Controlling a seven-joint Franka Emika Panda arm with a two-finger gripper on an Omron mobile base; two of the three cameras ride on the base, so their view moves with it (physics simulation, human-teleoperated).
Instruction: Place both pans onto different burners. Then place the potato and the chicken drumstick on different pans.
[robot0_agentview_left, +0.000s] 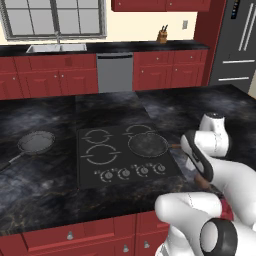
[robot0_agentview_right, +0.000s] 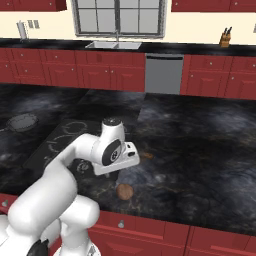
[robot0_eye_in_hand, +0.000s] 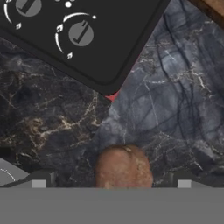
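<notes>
Spread wide and empty, the end effector hangs over the dark marble surface, its two tips standing apart on either side of the potato in the hand view. We judge that the potato is the thing in hand now, since it lies directly between the tips and just below them, not yet touched as far as we can see.

We expect the potato to be light, firm and stiff, with a rounded skin that may roll or slip out if the pads meet it off-centre. It is not fragile, so a firm squeeze should do no harm. We would take hold of it across its widest part, at the middle, so that both pads press on opposite sides.

In the right base view the potato rests on the surface a little below and in front of the hand, near the cabinet edge. The cooktop corner with its knobs lies just beyond the end effector. One pan sits on a burner further beyond, and the other pan lies well apart on the surface, off the cooktop. A small orange-brown piece beside the hand is probably the end of the wooden handle of the pan on the burner, though the view is too poor to be sure.
</notes>
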